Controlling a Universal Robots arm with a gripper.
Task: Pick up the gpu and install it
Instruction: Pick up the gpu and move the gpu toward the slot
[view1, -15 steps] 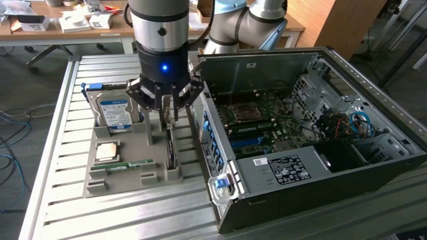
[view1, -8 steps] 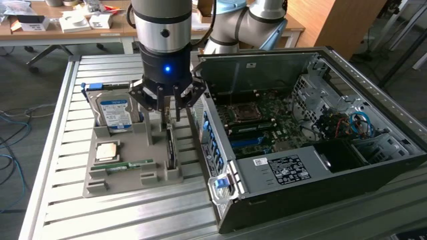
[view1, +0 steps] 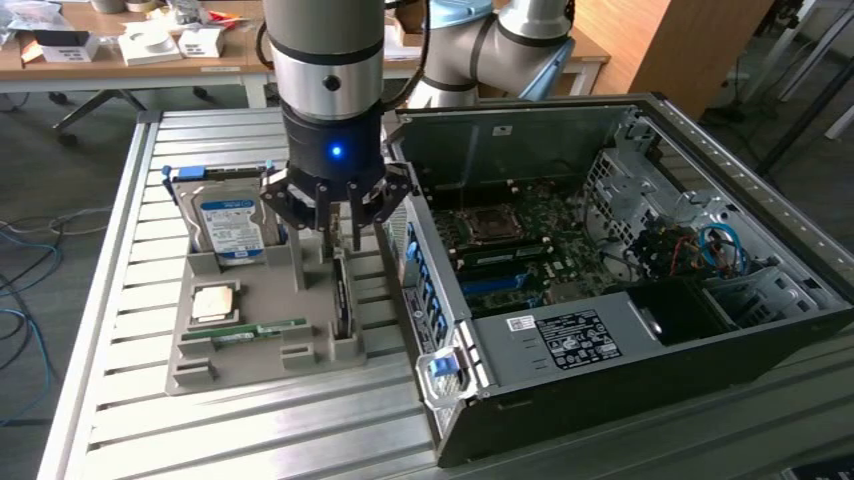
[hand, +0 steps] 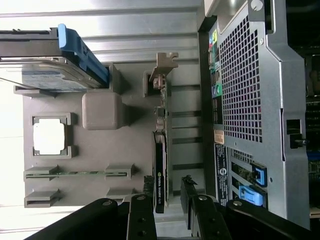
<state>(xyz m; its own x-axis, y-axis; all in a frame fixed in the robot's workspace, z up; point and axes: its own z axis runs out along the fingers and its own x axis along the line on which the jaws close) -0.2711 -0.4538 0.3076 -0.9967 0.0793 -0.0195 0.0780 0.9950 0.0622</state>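
The gpu (view1: 343, 300) stands on edge in a slot of the grey holder tray (view1: 254, 285), right beside the open computer case (view1: 561, 340). In the wrist view the gpu (hand: 160, 165) is a thin dark card with a metal bracket at its far end. My gripper (view1: 339, 238) hangs directly over the card's rear part, just above it. Seen from the wrist, the gripper (hand: 167, 192) is open, with one dark finger on each side of the card and a visible gap on the case side. Nothing is held.
The tray also holds a silver hard drive (view1: 230, 225) with a blue label, a square processor (view1: 214, 302) and a green memory stick (view1: 260, 330). The case's perforated rear wall (hand: 250, 100) stands close beside the card. Everything rests on a slatted metal table (view1: 147, 200).
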